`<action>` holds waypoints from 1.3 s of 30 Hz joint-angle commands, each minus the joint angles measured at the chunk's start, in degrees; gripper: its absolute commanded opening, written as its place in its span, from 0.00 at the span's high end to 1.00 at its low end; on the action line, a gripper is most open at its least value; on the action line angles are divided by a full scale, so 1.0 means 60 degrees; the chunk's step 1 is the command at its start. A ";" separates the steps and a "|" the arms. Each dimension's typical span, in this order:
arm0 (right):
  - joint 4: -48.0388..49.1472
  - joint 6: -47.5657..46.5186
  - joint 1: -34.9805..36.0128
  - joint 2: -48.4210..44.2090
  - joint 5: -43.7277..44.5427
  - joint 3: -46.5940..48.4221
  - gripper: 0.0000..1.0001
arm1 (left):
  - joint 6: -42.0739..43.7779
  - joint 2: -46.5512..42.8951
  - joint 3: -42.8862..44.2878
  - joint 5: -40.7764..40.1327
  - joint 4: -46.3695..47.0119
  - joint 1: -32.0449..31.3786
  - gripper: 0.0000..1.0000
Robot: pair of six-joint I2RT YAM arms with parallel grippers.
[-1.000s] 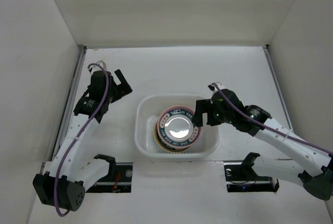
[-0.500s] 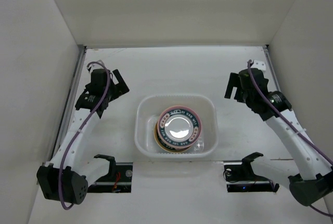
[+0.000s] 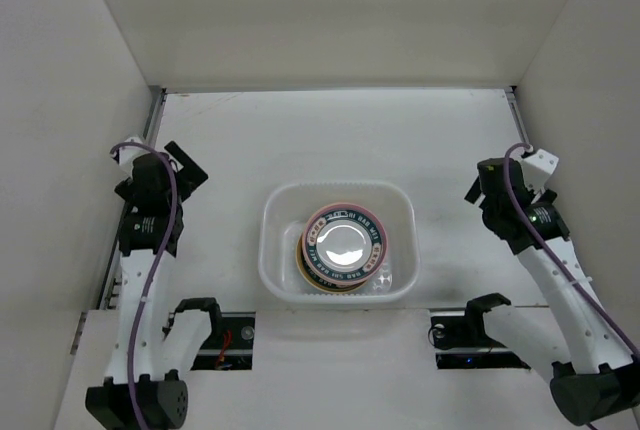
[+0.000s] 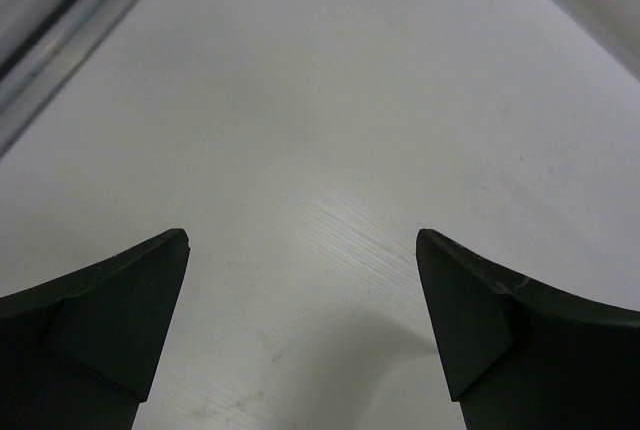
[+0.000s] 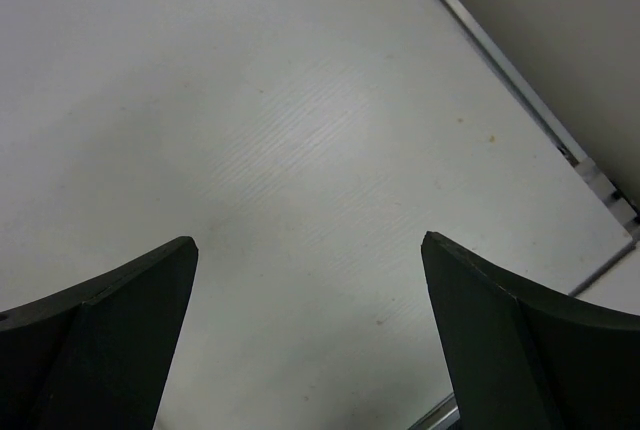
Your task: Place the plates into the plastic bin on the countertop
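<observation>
While the plates (image 3: 343,247) sit stacked in the bin (image 3: 268,250), I see left gripper (image 4: 300,245) and right gripper (image 5: 308,245) spread wide, empty, left and right of it.

The countertop (image 3: 340,140) is a flat, matt white surface boxed in by three plain white walls: the back wall (image 3: 340,10) meets it in a straight seam, and the left wall (image 3: 60,100) and right wall (image 3: 590,50) rise at either side. A thin grey left rail (image 3: 152,150) runs along the foot of the left wall and a right rail (image 3: 527,160) along the foot of the right wall, each showing in its wrist view as a pale strip at the surface's edge. The light is soft and even with only faint shadows, and close up the surface shows a fine straight grain.
</observation>
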 commanded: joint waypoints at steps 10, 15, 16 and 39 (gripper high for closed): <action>-0.0163 0.0978 -0.1375 -0.1433 0.1338 -0.0560 0.00 | -0.0610 -0.1519 -0.1009 -0.2786 0.0303 0.0202 0.00; -0.0030 0.0802 -0.1390 -0.1594 0.1338 -0.0604 0.00 | -0.1050 -0.1519 -0.1127 -0.2698 0.0318 0.0260 0.00; -0.0030 0.0787 -0.1390 -0.1638 0.1353 -0.0619 0.00 | -0.1080 -0.1519 -0.1127 -0.2698 0.0318 0.0260 0.00; 0.0043 0.0714 -0.1390 -0.1756 0.1148 -0.0561 0.00 | -0.0817 -0.1680 -0.1083 -0.2728 0.0289 0.0201 0.00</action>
